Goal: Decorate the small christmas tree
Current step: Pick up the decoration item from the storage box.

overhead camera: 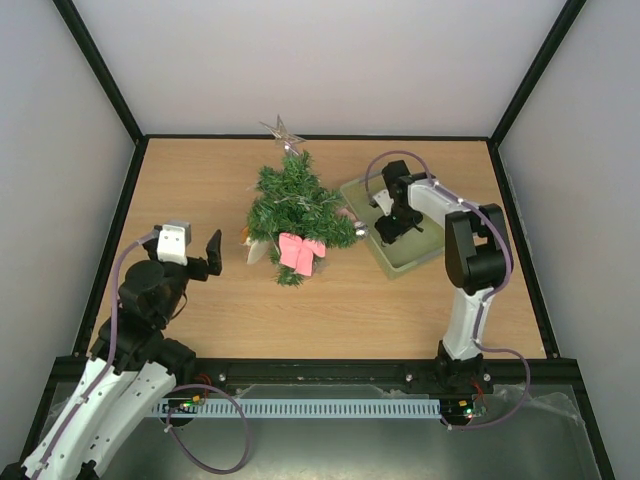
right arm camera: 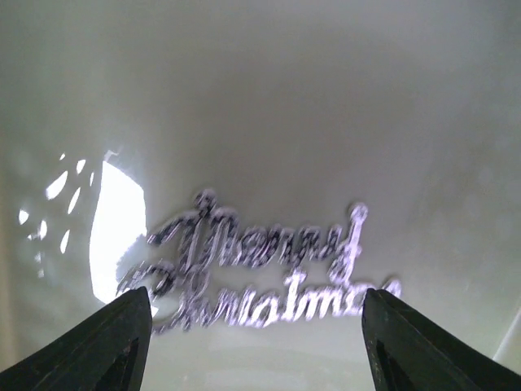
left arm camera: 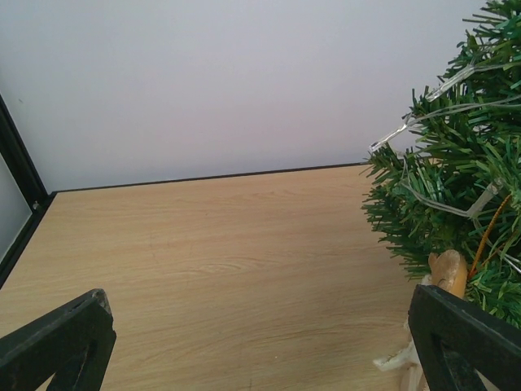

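Note:
The small christmas tree (overhead camera: 293,203) stands on the wooden table with a silver star (overhead camera: 282,130) at its tip, a pink bow (overhead camera: 300,252) on its lower branches and a clear light string (left arm camera: 440,202) through the needles. Its green branches (left arm camera: 456,163) fill the right of the left wrist view. My left gripper (overhead camera: 210,252) is open, left of the tree, nothing between its fingers. My right gripper (overhead camera: 395,222) reaches down into the pale green basket (overhead camera: 400,262). It is open, its fingertips (right arm camera: 114,342) on either side of a silver glitter "Merry Christmas" sign (right arm camera: 260,273) lying on the basket floor.
A tan wooden ornament (left arm camera: 446,273) with a white tassel sits at the tree's foot, close to my left gripper's right finger. A small silver ball (overhead camera: 358,226) lies between the tree and the basket. Black frame rails (overhead camera: 120,220) border the table.

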Controlling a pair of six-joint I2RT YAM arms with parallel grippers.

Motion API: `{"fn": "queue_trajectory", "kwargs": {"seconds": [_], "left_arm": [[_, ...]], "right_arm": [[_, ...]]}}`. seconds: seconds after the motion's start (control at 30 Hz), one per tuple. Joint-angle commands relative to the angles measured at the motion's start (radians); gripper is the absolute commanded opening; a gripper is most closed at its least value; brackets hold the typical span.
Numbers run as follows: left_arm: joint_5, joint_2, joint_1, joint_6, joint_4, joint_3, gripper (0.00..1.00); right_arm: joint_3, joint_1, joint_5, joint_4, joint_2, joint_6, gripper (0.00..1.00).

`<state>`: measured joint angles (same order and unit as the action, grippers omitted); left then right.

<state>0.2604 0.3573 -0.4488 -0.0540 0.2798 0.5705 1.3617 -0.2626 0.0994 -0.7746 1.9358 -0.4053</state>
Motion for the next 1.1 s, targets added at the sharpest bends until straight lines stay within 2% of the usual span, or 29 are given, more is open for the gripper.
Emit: {"fn": "queue_trajectory", "kwargs": {"seconds": [0.0, 0.23, 0.47, 0.57, 0.73, 0.8, 0.9, 1.07], "left_arm": [[0.007, 0.020, -0.004, 0.011, -0.012, 0.004, 1.00], [0.007, 0.021, -0.004, 0.013, -0.016, 0.000, 1.00], [0.013, 0.025, -0.004, 0.015, -0.017, 0.000, 1.00], [0.014, 0.030, -0.004, 0.016, -0.019, -0.001, 1.00], [0.012, 0.034, -0.004, 0.016, -0.019, 0.000, 1.00], [0.011, 0.035, -0.004, 0.016, -0.019, -0.001, 1.00], [0.009, 0.036, -0.004, 0.016, -0.018, -0.001, 1.00], [0.008, 0.031, -0.004, 0.016, -0.016, 0.001, 1.00]], "right_arm": [[0.081, -0.003, -0.066, -0.027, 0.092, -0.022, 0.69], [0.123, -0.005, -0.107, 0.097, 0.166, 0.064, 0.66], [0.268, -0.003, -0.126, 0.155, 0.256, 0.388, 0.66], [0.348, -0.003, -0.074, 0.117, 0.285, 0.499, 0.64], [0.363, 0.010, -0.056, 0.125, 0.289, 0.645, 0.62], [0.385, 0.022, 0.024, 0.118, 0.296, 0.689, 0.60], [0.401, 0.023, 0.123, 0.124, 0.260, 0.667, 0.60], [0.432, 0.028, 0.145, 0.051, 0.228, 0.409, 0.67]]}}
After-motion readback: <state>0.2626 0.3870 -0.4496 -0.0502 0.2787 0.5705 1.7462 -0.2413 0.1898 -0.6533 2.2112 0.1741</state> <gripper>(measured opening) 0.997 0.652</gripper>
